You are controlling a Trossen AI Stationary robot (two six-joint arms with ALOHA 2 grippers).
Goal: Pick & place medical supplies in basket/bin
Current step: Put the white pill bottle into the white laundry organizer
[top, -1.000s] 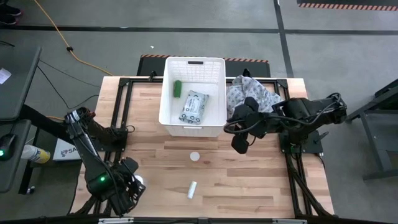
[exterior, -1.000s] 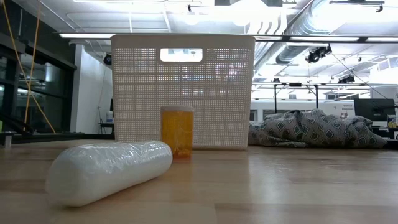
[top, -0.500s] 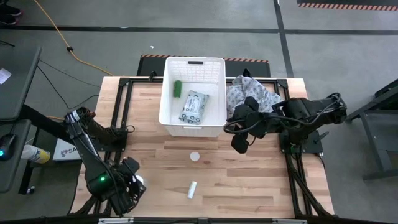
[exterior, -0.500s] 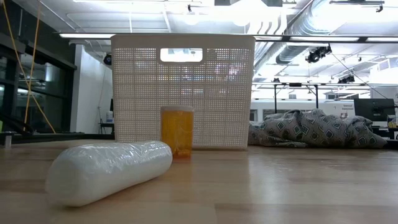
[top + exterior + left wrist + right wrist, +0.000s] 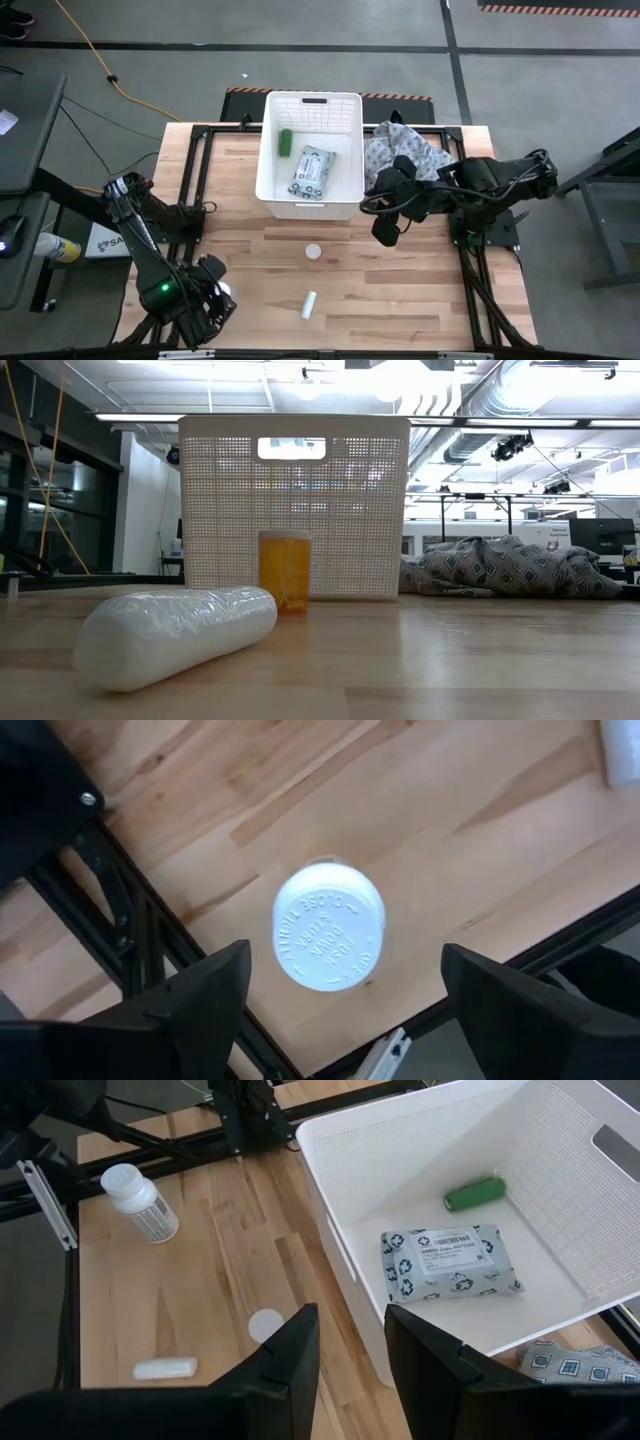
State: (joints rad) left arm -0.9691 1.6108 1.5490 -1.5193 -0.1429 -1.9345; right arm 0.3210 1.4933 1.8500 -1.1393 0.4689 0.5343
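Note:
The white lattice bin (image 5: 265, 190) holds a green cylinder (image 5: 285, 141) and the grey-green wipes packet (image 5: 311, 171), both lying on its floor. My left gripper (image 5: 345, 952) is open at the table's near left corner, pointing down over an upright white bottle (image 5: 328, 940), one finger on either side of its cap and neither touching it. A white-capped amber vial (image 5: 285, 572) stands in front of the bin. A small white tube (image 5: 309, 305) lies on its side nearer the near edge. My right gripper (image 5: 385, 232) hangs slightly open by the bin's near right corner.
A grey patterned cloth (image 5: 405, 150) lies heaped to the right of the bin, under my right arm. The black table frame (image 5: 120, 930) runs close beside the bottle. Bare wood (image 5: 400, 290) stretches between the tube and the table's right edge.

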